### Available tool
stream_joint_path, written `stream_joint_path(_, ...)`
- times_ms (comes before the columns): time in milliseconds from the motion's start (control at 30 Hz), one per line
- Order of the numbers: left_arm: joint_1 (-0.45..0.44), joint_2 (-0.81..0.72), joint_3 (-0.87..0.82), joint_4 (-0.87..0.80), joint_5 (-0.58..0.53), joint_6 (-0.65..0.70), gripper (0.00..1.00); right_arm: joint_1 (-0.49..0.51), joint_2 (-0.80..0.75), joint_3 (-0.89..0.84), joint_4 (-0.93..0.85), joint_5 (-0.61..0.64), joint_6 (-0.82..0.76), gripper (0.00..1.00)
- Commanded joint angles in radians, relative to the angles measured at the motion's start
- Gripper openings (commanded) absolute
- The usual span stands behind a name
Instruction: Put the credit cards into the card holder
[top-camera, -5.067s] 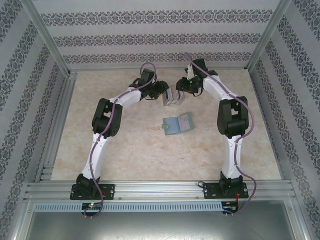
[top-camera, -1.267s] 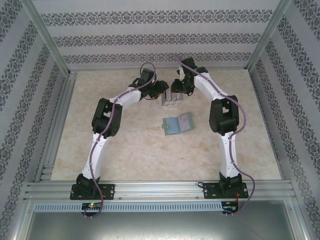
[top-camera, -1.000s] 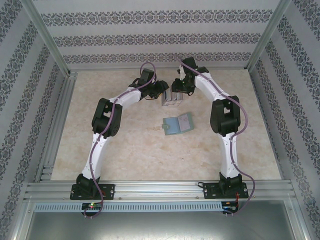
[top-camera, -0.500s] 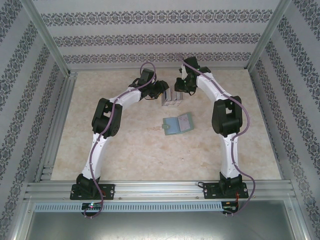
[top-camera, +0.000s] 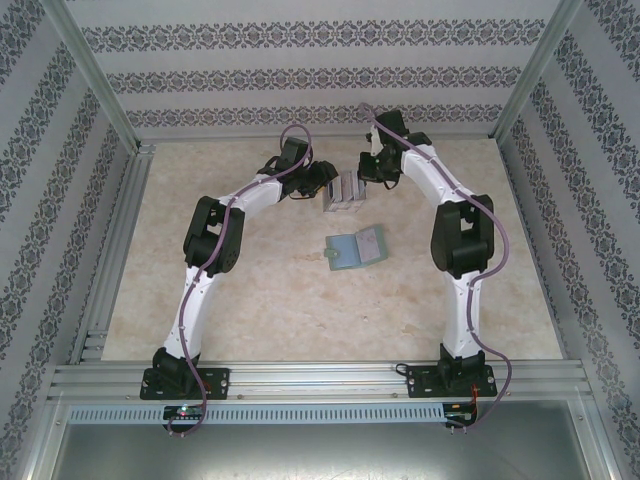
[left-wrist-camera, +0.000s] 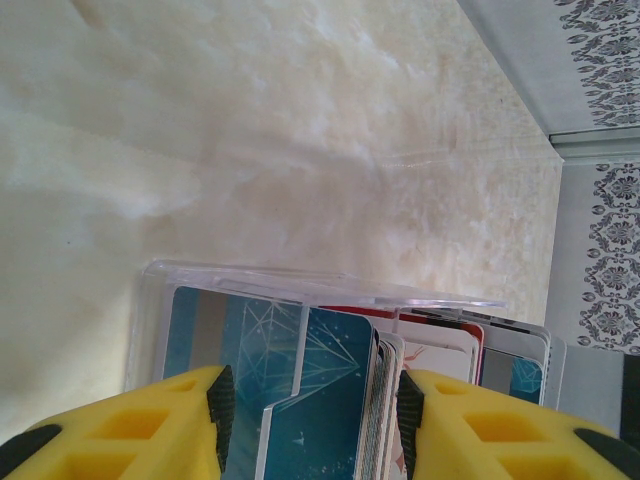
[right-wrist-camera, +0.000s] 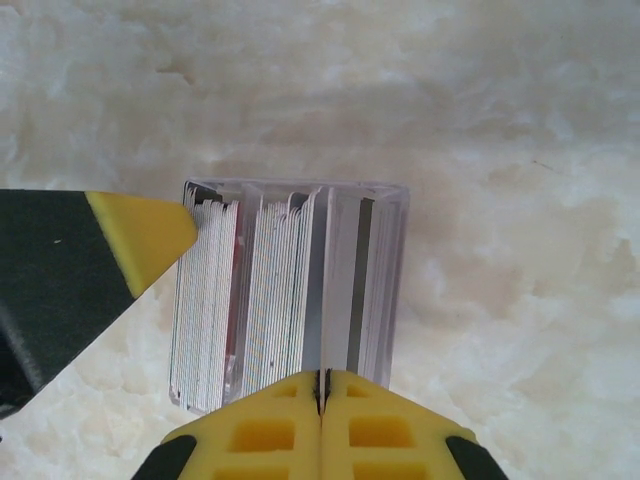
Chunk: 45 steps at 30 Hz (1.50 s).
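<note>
- Tabletop (top-camera: 250, 300) lies bare to both sides of me; the back wall (top-camera: 320, 75) stands near behind the credit cards (top-camera: 345, 196).
- The card holder (top-camera: 357, 248) lies open nearer my bases, apart from the cards.
- My right gripper (right-wrist-camera: 322, 385) is closed tight at the bundle's near edge; I cannot tell whether it pinches a card.
- My left gripper (left-wrist-camera: 310, 400) straddles some cards in their clear case (left-wrist-camera: 300, 285); clamped or loose, I cannot tell.
- My right wrist shows a left finger (right-wrist-camera: 140, 235) touching the stack's side.

Open table (top-camera: 260, 290) all around the card holder (top-camera: 356, 249); fingers (right-wrist-camera: 135, 235) tight beside the credit cards (top-camera: 345, 193).
</note>
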<state>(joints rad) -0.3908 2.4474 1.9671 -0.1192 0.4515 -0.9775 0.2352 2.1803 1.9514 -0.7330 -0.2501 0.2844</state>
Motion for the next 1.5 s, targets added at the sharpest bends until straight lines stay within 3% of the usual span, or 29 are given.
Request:
stream_joint_path(0,0.001,-0.011,0.004,0.016,0.020,0.004,0.48,0.001,-0.094,-0.034,0.014,0.003,-0.023,0.04)
stream_joint_path(300,0.017,-0.081,-0.053,0.011,0.019,0.035,0.48,-0.011,-0.275,-0.209,0.064,-0.005,-0.057,0.04)
stream_joint_path(567,0.018,-0.204,-0.112,-0.077,0.017,0.167,0.48,-0.013,-0.471,-0.511,0.228,-0.147,-0.036,0.04)
stream_joint_path(867,-0.012,-0.491,-0.603,0.061,0.065,0.298,0.48,-0.015,-0.655,-0.952,0.536,-0.328,0.076,0.04)
stream_joint_path(1133,-0.074,-0.566,-0.833,0.145,0.145,0.352,0.46,-0.024,-0.636,-1.185,0.762,-0.384,0.131,0.04)
stream_joint_path(1467,-0.126,-0.492,-0.809,0.113,0.159,0.361,0.45,-0.047,-0.560,-1.223,0.844,-0.398,0.164,0.04)
